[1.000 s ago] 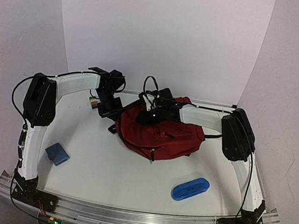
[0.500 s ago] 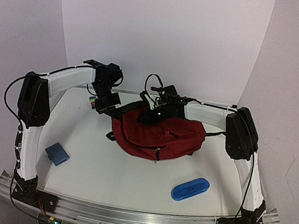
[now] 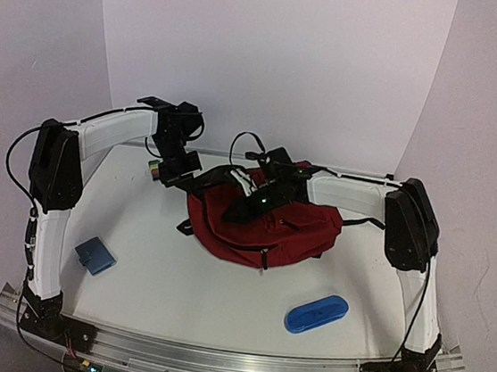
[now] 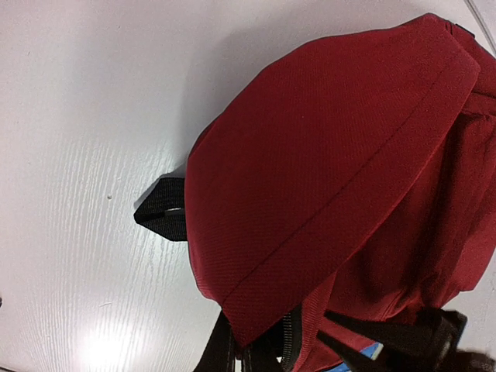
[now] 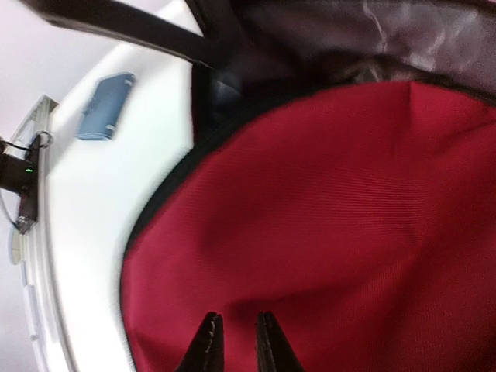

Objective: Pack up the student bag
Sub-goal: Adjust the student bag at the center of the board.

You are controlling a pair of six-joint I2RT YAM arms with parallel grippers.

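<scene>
student bag (image 3: 266, 228): dark red, lying on the white bench (image 3: 175, 276), mid-width and toward the far side, between the two wrists. a zip pull (image 3: 264, 258) hangs at its near side. the far-left rim is drawn up off the bench to the left pincer (image 3: 185, 175).

left pincer: closed right down on that rim. in the left wrist view the red flap runs taut to the bottom edge of the picture, where a black zip track (image 4: 287, 345) shows. the fingers themselves are not clear there. a black strap loop (image 4: 161, 213) sticks out from under the bag's left side and lies flat on the bench.

right pincer (image 5: 236, 322): narrow, tips a slight gap apart, red fabric showing through the gap. the tips sit just over the bag's top panel; cannot tell whether they touch or nip the cloth. beyond them the bag's mouth is open, with grey lining (image 5: 403, 39) visible inside.

other items:
- blue oblong case (image 3: 316, 313) on the bench, near-right of the bag and apart from it.
- small flat blue-grey pouch (image 3: 95, 255) near-left, well apart from the bag, beside the left arm's upright link.
- small multicoloured object (image 3: 154, 168) at the far left, just behind the left pincer; too small to identify.
</scene>
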